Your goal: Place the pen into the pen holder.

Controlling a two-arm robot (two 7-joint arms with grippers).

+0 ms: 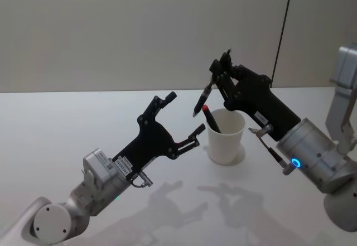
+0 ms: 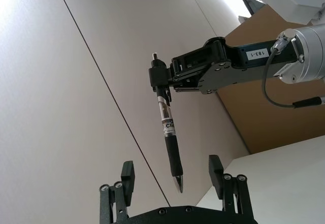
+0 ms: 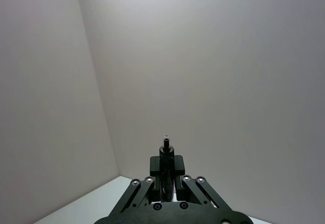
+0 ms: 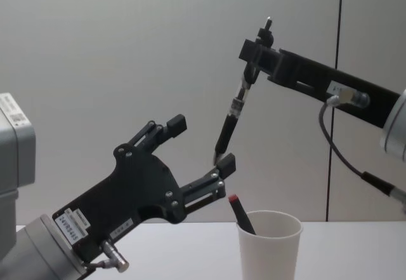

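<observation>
The pen holder (image 1: pixel 226 138) is a white paper cup standing on the table, with a red-capped pen (image 1: pixel 211 118) leaning inside it. My right gripper (image 1: pixel 221 72) is shut on the upper end of a dark pen (image 1: pixel 201 101), which hangs tilted with its tip down, above and just left of the cup's rim. In the chest view this pen (image 4: pixel 231 119) is well above the cup (image 4: pixel 269 246). My left gripper (image 1: pixel 184 114) is open to the left of the cup, and the pen's tip hangs close to its fingers (image 2: pixel 215 167).
The white table (image 1: pixel 67 123) spreads around the cup with free room on all sides. A grey wall with a dark vertical seam (image 4: pixel 340 96) stands behind. The right arm's cable (image 4: pixel 336 146) hangs below its wrist.
</observation>
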